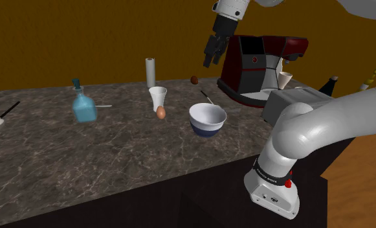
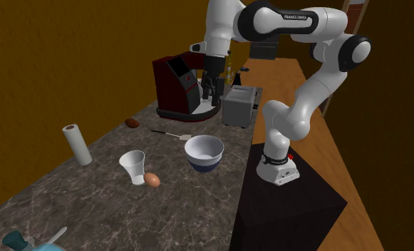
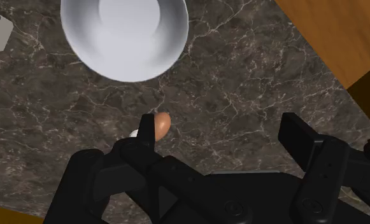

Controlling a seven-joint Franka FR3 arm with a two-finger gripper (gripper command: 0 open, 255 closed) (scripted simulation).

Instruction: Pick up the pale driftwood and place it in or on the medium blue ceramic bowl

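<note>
Nothing is done yet. The tool (image 1: 211,58) hangs spread and empty in the shoulder view's upper middle, high above the surface (image 1: 83,152). The driftwood (image 1: 161,113), an orange-brown lump, lies touching the white cup (image 1: 158,97), left of the bowl (image 1: 207,127). Grasping, carrying and placing remain.

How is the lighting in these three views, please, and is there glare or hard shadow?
Shoulder view: dim; the white inside of the bowl stands out. Second exterior view: equally dim; no hard shadow on the counter that I can see. Wrist view: soft shading inside the bowl, no glare.
</note>
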